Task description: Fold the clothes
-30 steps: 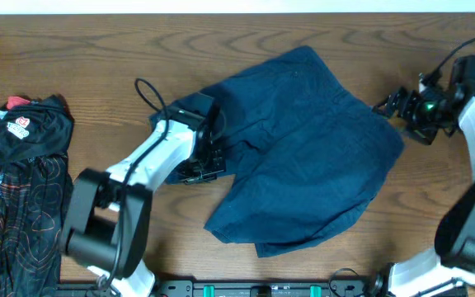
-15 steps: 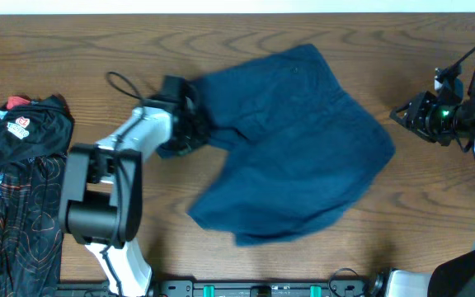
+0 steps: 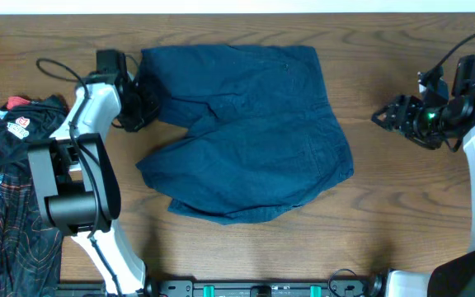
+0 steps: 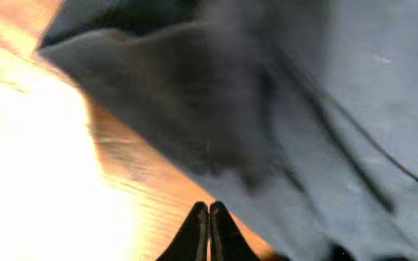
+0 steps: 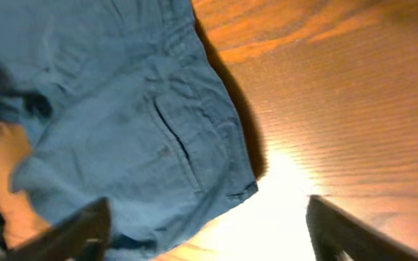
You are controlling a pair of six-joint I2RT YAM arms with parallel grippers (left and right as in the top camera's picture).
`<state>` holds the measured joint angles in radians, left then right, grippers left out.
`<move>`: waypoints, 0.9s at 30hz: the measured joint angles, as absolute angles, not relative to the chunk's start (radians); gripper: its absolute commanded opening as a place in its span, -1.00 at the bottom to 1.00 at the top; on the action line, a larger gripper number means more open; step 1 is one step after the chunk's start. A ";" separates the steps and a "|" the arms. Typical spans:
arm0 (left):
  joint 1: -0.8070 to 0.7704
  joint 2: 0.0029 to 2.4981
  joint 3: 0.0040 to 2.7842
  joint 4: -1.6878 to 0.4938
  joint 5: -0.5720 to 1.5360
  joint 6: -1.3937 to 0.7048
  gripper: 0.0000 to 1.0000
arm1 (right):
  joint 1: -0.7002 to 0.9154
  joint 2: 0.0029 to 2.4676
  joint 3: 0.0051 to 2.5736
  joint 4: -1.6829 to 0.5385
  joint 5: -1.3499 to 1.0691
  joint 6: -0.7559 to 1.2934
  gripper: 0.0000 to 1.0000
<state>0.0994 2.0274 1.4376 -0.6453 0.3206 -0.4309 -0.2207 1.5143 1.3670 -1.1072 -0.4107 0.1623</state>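
Blue shorts (image 3: 246, 132) lie on the tabletop (image 3: 402, 214), mid-width and nearer the far edge. They are spread mostly flat, with loose folds along the near-left side. Nothing is folded yet.

Left pincer (image 3: 141, 103) sits at the near corner of the far leg's hem. In the left wrist view its fingers (image 4: 198, 235) are pressed together low over bare wood, with cloth just ahead. I cannot tell whether a hem is caught between them. Judgement: it is at that corner to square the garment along the far edge before a fold.

Right pincer (image 3: 383, 115) hangs off the right side of the shorts, apart from the cloth and toward the right edge. Its fingers are spread wide and hold nothing. Judgement: it stands clear and ready to take the right-hand side.

Black jersey (image 3: 15, 181), with red lines and a white-red logo, is bunched at the left edge. It runs down to the near-left corner, untouched and apart from the shorts. It probably waits its turn.

Risk: limp cloth may drag or re-crease when either corner is lifted.
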 measured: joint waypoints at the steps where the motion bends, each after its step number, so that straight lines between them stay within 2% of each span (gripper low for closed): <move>1: 0.093 2.027 1.456 -0.668 0.317 -0.417 -0.70 | -0.216 1.514 1.367 -1.106 -0.405 0.156 0.73; 3: 0.086 2.021 1.481 -0.722 0.313 -0.398 -0.72 | -0.207 1.514 1.367 -1.103 -0.393 0.144 0.56; 4: 0.086 2.016 1.489 -0.751 0.310 -0.391 -0.81 | -0.204 1.515 1.367 -1.100 -0.387 0.147 0.63; 7: 0.096 1.964 1.497 -0.862 0.292 -0.371 -0.84 | -0.192 1.526 1.363 -1.080 -0.381 0.146 0.82; 11: 0.099 1.814 1.498 -0.996 0.247 -0.357 -0.88 | -0.168 1.578 1.303 -1.000 -0.381 0.140 0.66; 17: 0.099 1.535 1.478 -1.161 0.210 -0.338 -0.87 | -0.156 1.693 1.124 -0.842 -0.395 0.165 0.63; 23: 0.099 1.351 1.291 -1.222 0.202 -0.336 -0.87 | -0.124 1.717 0.988 -0.698 -0.409 0.211 0.58; 24: 0.099 1.335 1.250 -1.221 0.202 -0.336 -0.87 | -0.118 1.717 0.972 -0.680 -0.411 0.218 0.55; 25: 0.099 1.320 1.206 -1.219 0.202 -0.336 -0.86 | -0.112 1.717 0.955 -0.664 -0.411 0.226 0.42; 27: 0.099 1.294 1.131 -1.213 0.202 -0.336 -0.85 | -0.106 1.717 0.928 -0.633 -0.412 0.239 -0.02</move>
<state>0.0990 1.2938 1.1309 -1.2129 0.2024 -0.3355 -0.1059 1.7172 0.9276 -0.6334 -0.4122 0.2386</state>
